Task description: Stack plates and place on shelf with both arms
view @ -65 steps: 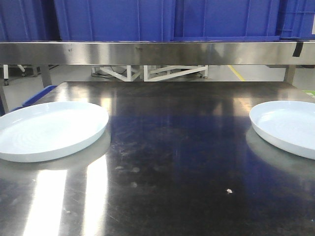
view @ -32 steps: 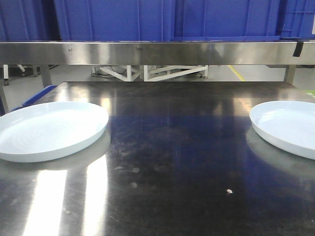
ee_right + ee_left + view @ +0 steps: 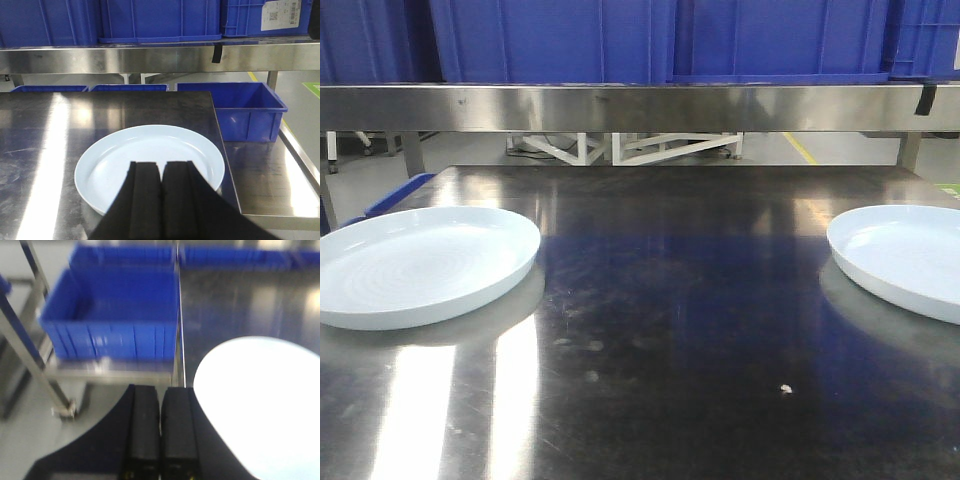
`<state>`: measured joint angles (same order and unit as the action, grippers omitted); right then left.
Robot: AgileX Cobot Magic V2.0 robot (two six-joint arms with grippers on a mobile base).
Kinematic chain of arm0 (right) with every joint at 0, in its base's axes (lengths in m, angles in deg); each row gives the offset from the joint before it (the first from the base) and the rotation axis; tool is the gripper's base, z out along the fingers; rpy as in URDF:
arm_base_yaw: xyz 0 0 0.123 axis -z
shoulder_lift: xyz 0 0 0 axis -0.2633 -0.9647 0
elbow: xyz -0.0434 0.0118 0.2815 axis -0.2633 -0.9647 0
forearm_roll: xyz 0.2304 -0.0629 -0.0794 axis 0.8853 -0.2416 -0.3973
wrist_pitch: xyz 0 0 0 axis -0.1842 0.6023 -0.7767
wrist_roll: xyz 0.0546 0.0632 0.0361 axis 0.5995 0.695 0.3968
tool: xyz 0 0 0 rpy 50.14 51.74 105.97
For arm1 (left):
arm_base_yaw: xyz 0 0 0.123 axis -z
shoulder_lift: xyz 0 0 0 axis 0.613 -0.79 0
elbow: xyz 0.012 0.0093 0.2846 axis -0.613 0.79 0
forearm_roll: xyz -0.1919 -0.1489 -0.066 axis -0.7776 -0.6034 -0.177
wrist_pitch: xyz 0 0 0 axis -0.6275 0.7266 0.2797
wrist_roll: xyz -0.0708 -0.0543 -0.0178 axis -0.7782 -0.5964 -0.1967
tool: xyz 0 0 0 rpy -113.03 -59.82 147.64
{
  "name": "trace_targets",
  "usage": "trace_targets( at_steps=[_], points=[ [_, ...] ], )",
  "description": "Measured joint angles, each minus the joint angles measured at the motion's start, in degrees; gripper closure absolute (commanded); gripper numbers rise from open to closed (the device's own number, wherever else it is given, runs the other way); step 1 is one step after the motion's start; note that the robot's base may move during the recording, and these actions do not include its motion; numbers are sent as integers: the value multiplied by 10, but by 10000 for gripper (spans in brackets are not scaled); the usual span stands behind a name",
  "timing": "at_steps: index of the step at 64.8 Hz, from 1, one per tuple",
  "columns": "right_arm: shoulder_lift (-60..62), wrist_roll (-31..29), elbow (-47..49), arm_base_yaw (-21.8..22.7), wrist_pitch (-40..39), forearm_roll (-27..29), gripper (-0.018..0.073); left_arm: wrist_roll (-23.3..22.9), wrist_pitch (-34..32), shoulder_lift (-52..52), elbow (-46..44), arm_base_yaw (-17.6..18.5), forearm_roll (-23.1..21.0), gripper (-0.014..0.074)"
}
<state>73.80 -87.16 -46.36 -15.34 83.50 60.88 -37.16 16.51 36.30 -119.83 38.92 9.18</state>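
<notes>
White and shiny, two round, flat plates lie on the dark, scratched steel table (image 3: 670,300). You can see the left plate (image 3: 420,265) by the table's left edge. The right plate (image 3: 905,255) is by the right edge, and the side of the picture cuts part of it off. The two plates are well apart, with bare table between them. Both lie flat with the rim up.

Past the table's far edge runs the shelf (image 3: 640,107), a long flat rail of brushed steel, higher than the plates. Big blue plastic crates (image 3: 560,40) stand on it side by side.

In the left wrist view, your left gripper (image 3: 160,390) has its two black fingers pressed together, with nothing between them. It is just beside the left rim of the left plate (image 3: 260,410), near the table's left edge. That picture is blurry, so you cannot tell if it touches the plate. Past that edge, an open blue crate (image 3: 110,325) sits on a lower steel tier.

In the right wrist view, your right gripper (image 3: 160,165) also has its two black fingers pressed together, holding nothing. Its tips show over the near rim of the right plate (image 3: 150,150). You cannot tell if they touch it. Past the table's right edge, a second open blue crate (image 3: 250,110) stands lower down. A strip of black tape (image 3: 216,52) is stuck on the shelf rail.
</notes>
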Motion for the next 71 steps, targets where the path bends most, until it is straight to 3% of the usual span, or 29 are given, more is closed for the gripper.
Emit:
trace_targets(
  at_steps=[15,30,39,52,71],
  points=[
    [0,0,0,0,0,0,503,0,90,-199,-115,0,-47,507],
    [0,0,0,0,0,0,503,0,239,-365,-244,0,-52,506],
    [0,0,0,0,0,0,503,0,291,-422,-305,0,-52,468],
    [0,0,0,0,0,0,503,0,334,-479,-373,3,-52,292],
    [0,0,0,0,0,0,503,0,364,-528,-411,29,-52,280]
  ],
)
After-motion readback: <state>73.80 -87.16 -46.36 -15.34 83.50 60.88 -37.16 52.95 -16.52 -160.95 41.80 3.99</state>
